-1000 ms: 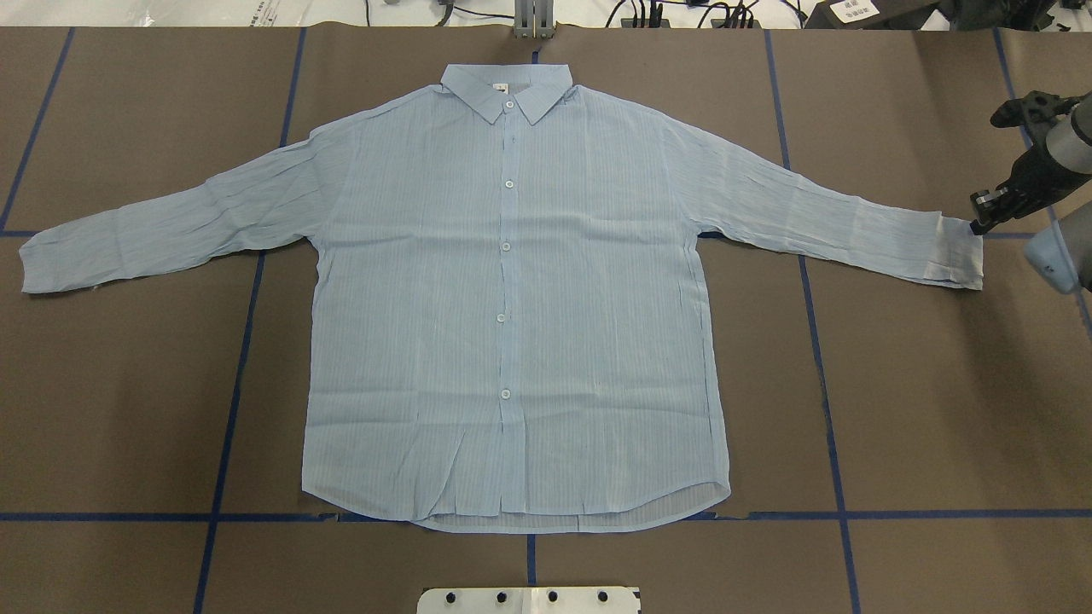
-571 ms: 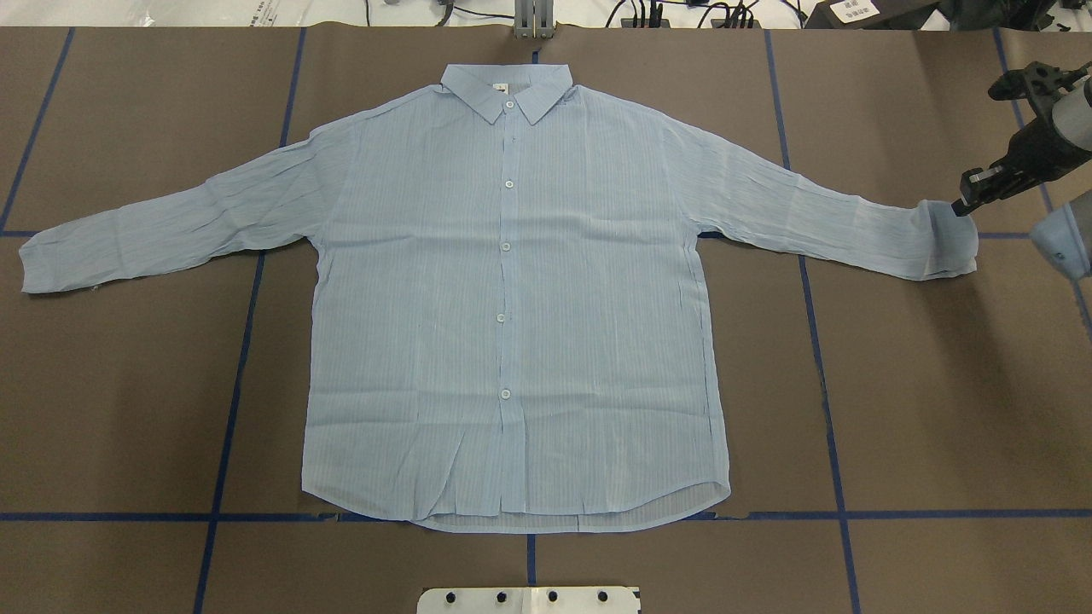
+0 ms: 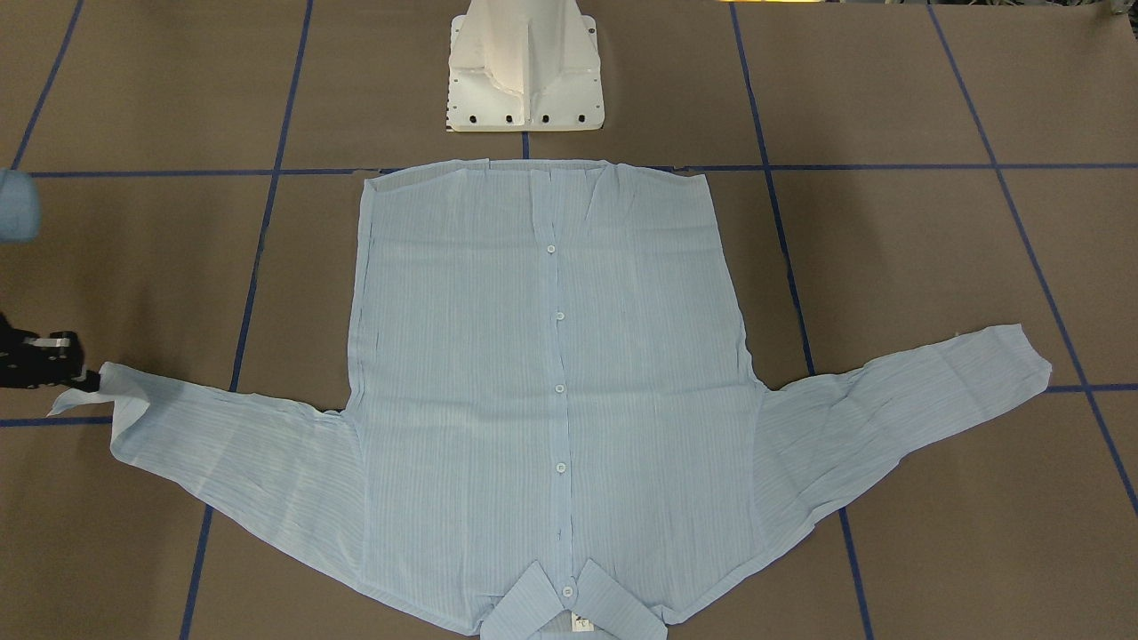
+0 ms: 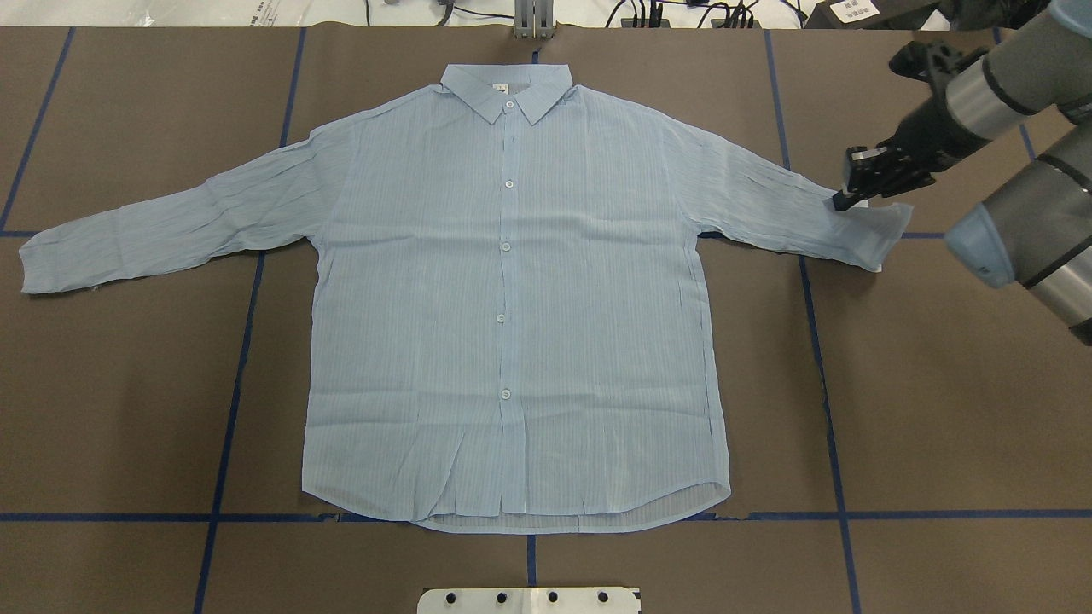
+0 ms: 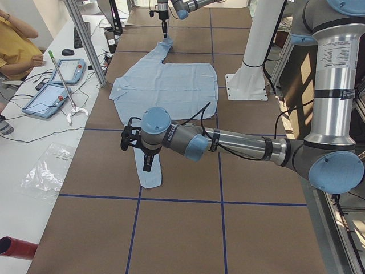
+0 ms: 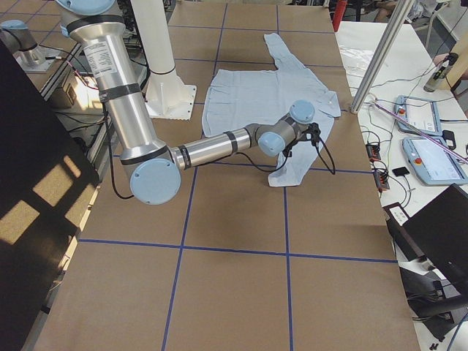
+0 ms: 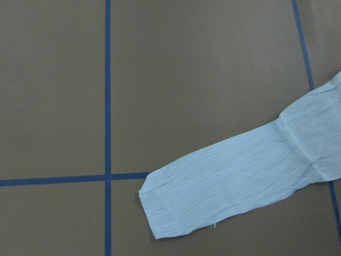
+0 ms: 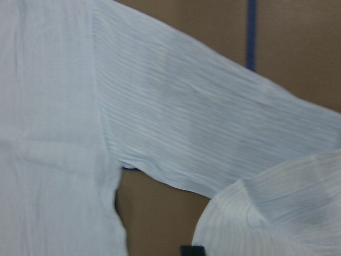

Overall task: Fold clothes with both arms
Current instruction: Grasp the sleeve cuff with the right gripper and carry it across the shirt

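The light blue striped shirt [image 4: 512, 298] lies flat and buttoned, collar at the far side and both sleeves spread. My right gripper [image 4: 840, 202] is shut on the cuff [image 4: 883, 228] of the shirt's right-hand sleeve and holds it lifted and doubled back over the sleeve. It also shows at the left edge of the front-facing view [image 3: 84, 380]. My left gripper [image 5: 147, 164] hovers above the end of the other sleeve [image 7: 229, 181]. It shows only in the exterior left view, so I cannot tell whether it is open. That sleeve [image 4: 128, 239] lies flat.
The white pedestal base [image 3: 524, 71] stands at the near table edge behind the shirt's hem. Blue tape lines [image 4: 230, 384] cross the brown table cover. A side bench with tablets [image 5: 57, 85] and a metal post [image 5: 85, 45] runs along the far side.
My right gripper has moved in toward the shirt's body with the cuff, folding the sleeve's end back over itself. The rest of the shirt has not moved.
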Available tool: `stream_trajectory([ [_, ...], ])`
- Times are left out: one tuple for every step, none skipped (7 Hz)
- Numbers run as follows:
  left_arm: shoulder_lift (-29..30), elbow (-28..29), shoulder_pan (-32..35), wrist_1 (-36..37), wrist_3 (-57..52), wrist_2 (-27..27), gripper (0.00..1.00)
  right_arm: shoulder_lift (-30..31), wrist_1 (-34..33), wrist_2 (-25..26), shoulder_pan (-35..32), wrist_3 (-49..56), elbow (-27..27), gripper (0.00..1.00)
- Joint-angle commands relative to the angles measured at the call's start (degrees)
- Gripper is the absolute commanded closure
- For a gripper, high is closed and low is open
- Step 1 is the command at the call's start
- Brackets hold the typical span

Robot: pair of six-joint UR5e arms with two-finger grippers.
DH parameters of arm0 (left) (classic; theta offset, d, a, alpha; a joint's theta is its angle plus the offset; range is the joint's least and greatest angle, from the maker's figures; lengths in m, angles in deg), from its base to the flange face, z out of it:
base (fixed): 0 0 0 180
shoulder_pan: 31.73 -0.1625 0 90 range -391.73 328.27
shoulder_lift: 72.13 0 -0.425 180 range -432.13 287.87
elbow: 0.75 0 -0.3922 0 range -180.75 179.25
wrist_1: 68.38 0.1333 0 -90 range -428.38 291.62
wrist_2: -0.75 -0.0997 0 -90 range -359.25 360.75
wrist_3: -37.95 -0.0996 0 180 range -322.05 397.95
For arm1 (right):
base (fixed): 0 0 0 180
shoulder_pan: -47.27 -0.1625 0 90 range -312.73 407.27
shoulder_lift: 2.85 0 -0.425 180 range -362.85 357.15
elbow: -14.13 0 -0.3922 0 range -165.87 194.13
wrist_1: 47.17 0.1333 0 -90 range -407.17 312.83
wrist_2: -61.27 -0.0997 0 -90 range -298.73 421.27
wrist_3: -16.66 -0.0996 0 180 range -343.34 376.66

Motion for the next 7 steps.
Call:
stream_trajectory([
  [0.0,0.1,0.0,-0.3,-0.3,0.7,0.01,-12.5,-0.3,11.1,10.7,-21.4,-1.1,1.00],
  [-0.1,0.2,0.0,-0.4,-0.7,0.6,0.01,-21.1,-0.1,19.3,14.4,-28.7,-7.0,1.00],
  [-0.3,0.3,0.0,-1.8,-0.6,0.6,0.00,-30.2,0.2,20.7,16.1,-30.6,-15.1,1.00],
  [-0.5,0.1,-0.1,-2.2,-0.2,0.5,0.00,-40.0,0.2,22.9,17.9,-31.1,-24.9,1.00],
  [-0.2,0.3,-0.1,-2.2,-0.5,0.2,0.00,-43.7,0.4,27.8,20.9,-33.5,-27.2,1.00],
  [-0.4,0.6,-0.1,-3.4,-0.8,0.3,0.00,-45.2,0.4,30.2,23.2,-34.9,-27.5,1.00],
  [-0.3,2.5,-0.1,-6.7,-0.5,0.3,0.00,-46.3,0.5,32.3,24.7,-35.6,-28.6,1.00],
])
